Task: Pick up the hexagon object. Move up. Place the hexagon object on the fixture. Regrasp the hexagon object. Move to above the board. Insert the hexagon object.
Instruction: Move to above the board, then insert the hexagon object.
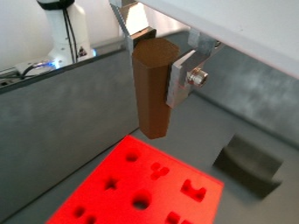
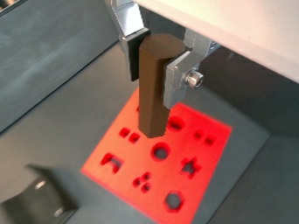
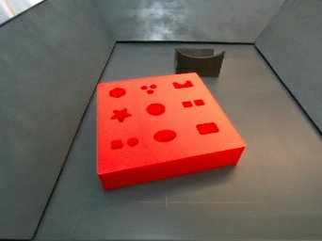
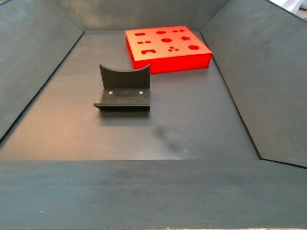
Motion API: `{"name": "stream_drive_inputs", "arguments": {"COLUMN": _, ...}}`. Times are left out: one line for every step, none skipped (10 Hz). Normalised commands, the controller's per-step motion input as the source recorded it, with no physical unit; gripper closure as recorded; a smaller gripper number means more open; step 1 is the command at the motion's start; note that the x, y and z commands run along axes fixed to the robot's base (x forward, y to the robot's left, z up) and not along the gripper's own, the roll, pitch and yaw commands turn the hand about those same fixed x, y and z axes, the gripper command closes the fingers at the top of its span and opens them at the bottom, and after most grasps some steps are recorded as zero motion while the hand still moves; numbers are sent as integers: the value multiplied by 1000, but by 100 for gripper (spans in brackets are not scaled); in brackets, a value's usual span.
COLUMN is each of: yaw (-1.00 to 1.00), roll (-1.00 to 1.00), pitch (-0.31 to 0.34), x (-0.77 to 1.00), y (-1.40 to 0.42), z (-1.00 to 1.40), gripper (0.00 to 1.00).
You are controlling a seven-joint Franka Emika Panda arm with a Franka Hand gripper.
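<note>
While the gripper (image 2: 156, 54) hangs high, clamped on the upright hexagon object (image 2: 156, 83), a small twist could jam the peg on a hole's rim. Below lies the board (image 2: 163, 153), with the fixture (image 1: 249, 163) off beside it. Nothing crowds the descent; both side views miss the gripper.

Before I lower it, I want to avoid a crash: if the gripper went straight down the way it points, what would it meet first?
Probably the red board. The gripper holds the brown peg upright, and the peg's lower end hangs over the board's top, near its edge. Which hole lies beneath is unclear. The fixture sits off to the side.
</note>
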Motion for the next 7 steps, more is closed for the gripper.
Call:
{"name": "stream_drive_inputs", "arguments": {"yaw": -40, "roll": -601, "pitch": -139, "x": -129, "y": 10, "z": 6, "gripper": 100}}
{"name": "stream_drive_inputs", "arguments": {"yaw": -30, "roll": -466, "pitch": -127, "x": -111, "y": 23, "z": 4, "gripper": 100}}
{"name": "stream_drive_inputs", "arguments": {"yaw": -19, "roll": -275, "pitch": -96, "x": -81, "y": 17, "z": 8, "gripper": 100}}
{"name": "stream_drive_inputs", "arguments": {"yaw": -14, "roll": -216, "pitch": -77, "x": -67, "y": 20, "z": 1, "gripper": 100}}
{"name": "stream_drive_inputs", "arguments": {"yaw": 0, "roll": 0, "pitch": 0, "x": 0, "y": 0, "z": -43, "gripper": 100}}
{"name": "stream_drive_inputs", "arguments": {"yaw": 0, "roll": 0, "pitch": -66, "x": -40, "y": 0, "z": -77, "gripper": 100}}
{"name": "stream_drive_inputs", "arguments": {"yaw": -6, "roll": 0, "pitch": -123, "x": -683, "y": 577, "z": -551, "gripper": 100}}
